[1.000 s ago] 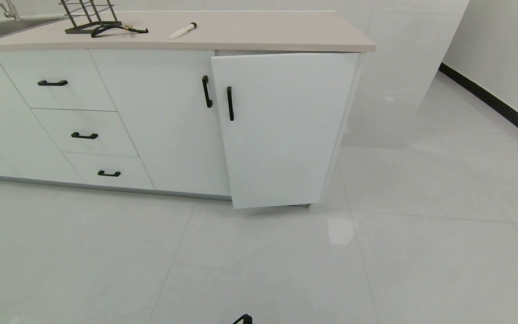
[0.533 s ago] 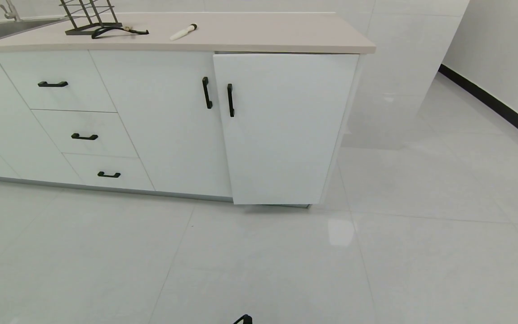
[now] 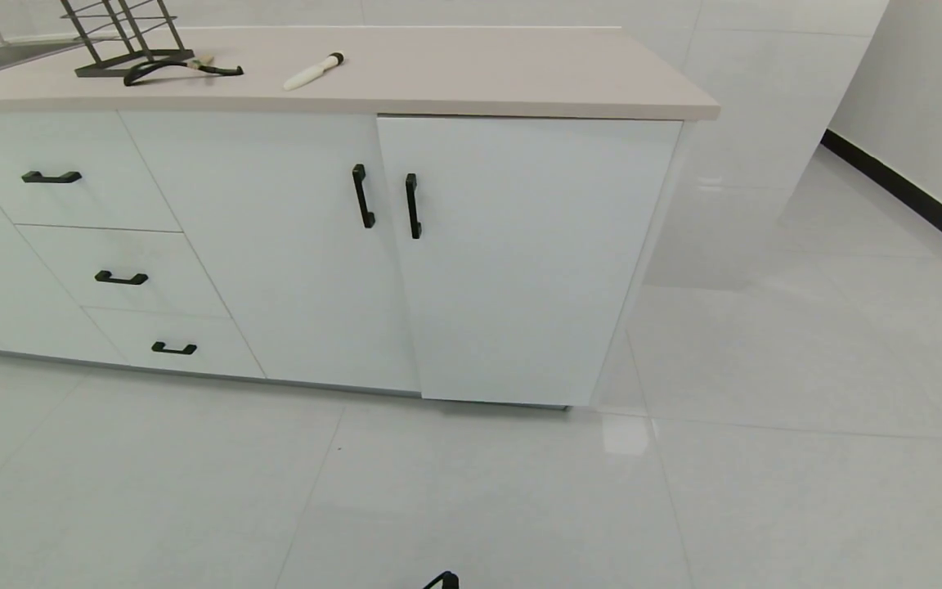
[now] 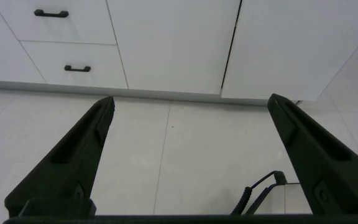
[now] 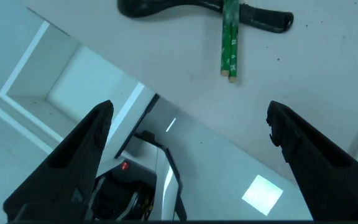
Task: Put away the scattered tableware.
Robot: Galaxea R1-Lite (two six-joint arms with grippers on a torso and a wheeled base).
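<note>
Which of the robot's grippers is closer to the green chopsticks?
Right, probably. The chopsticks lie ahead of the right gripper, beyond its nearly closed fingers; the left gripper hangs low over the floor, facing the lower drawers.

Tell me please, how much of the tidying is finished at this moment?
Done: little that shows; the cabinet doors are shut. In hand: nothing in the left gripper, which is open and empty; the right gripper is nearly closed, perhaps on something. Left: a white utensil, a black utensil and green chopsticks lie on the countertop beside the wire rack, so most of the job seems ahead.
</note>
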